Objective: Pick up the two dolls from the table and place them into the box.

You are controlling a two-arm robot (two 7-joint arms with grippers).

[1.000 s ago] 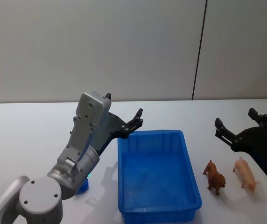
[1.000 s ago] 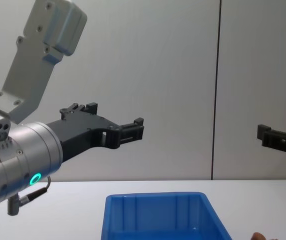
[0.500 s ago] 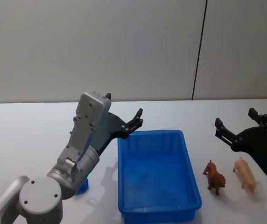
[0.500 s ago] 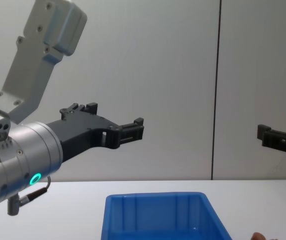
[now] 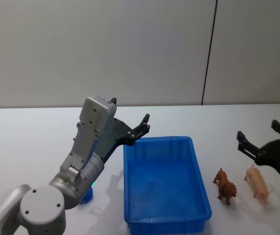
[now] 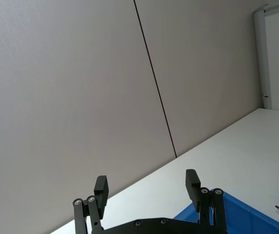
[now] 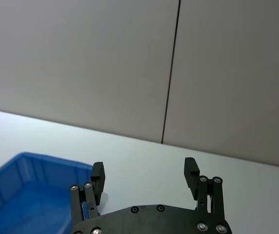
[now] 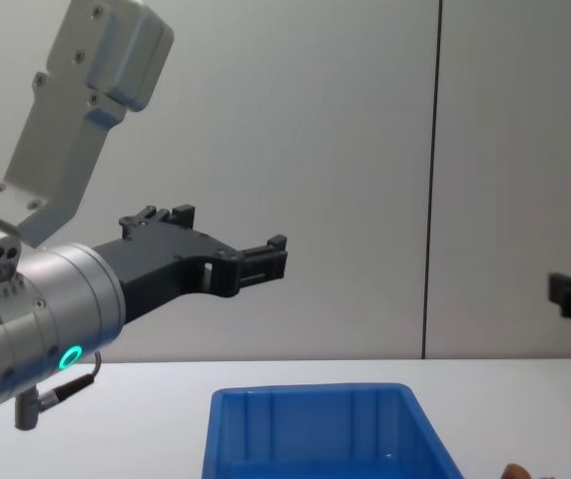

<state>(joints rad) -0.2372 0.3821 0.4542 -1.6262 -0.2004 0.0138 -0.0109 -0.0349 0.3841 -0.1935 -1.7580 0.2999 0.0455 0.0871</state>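
A brown dog (image 5: 225,186) and a pink pig (image 5: 256,181) stand on the surface (image 5: 32,142) at 3 o'clock of the box (image 5: 165,140). The right hand (image 5: 257,129), spread and empty, hovers at their 12 o'clock, likely to grasp one. The left hand (image 5: 130,112), also spread, idles at the box's 11 o'clock, leaving its mouth free.

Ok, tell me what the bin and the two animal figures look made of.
Bin: likely hard moulded plastic, smooth with a slight sheen, thick rim. Brown figure and pink figure: probably moulded plastic or rubber, standing stiffly on thin legs; too small to tell which.
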